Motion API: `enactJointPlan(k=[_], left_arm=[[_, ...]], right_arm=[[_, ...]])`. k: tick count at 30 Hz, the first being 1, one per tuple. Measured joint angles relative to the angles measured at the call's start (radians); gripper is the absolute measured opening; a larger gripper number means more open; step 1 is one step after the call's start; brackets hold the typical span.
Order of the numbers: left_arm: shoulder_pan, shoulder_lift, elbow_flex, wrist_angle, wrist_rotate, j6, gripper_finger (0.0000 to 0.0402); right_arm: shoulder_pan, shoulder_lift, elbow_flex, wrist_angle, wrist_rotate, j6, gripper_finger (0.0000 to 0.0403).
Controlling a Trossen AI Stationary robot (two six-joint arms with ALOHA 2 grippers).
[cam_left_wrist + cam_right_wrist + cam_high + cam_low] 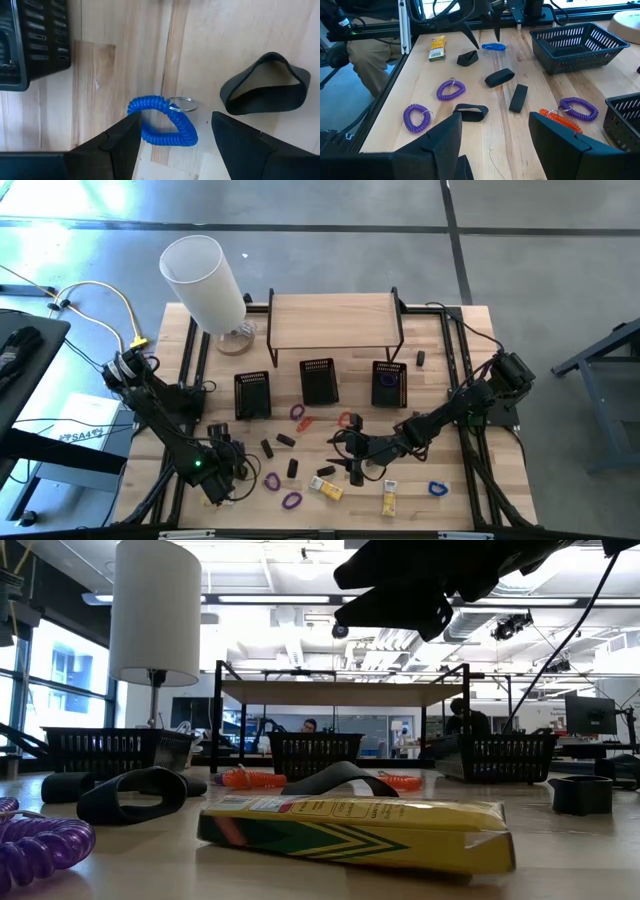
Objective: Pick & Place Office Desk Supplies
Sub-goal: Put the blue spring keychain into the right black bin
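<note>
Both claws spread over scattered supplies on the wooden table.
Left gripper apart, straddling a blue coiled band loop beside a black rubber band; right gripper apart facing purple coiled loops.

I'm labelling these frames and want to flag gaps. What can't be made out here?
- Basket contents: in the low view the mesh walls of the three black baskets hide their insides.
- Left pincer: in the high view it blends into dark cables.
- Blue coil: in the left wrist view one end sits behind a finger.
- Yellow box print: too blurred to read.
</note>
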Motion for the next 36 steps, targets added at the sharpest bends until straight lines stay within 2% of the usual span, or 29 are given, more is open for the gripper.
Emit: enactJointPlan(k=[4,18,31,36], left_arm=[[0.0,0.0,-0.005,-0.002,0.0,-0.057,0.0232],[-0.001,0.0,-0.022,0.011,0.034,-0.114,0.0232],[-0.001,-0.003,-0.089,0.11,0.051,-0.157,0.0231],[-0.001,-0.002,-0.089,0.113,0.054,-0.156,0.0202]], right_arm=[[0.001,0.0,0.0,0.0,0.0,0.0,0.0219],[0.001,0.0,0.0,0.0,0.0,0.019,0.0219],[0.001,0.0,0.0,0.0,0.0,0.02,0.0219],[0.001,0.0,0.0,0.0,0.0,0.021,0.0219]])
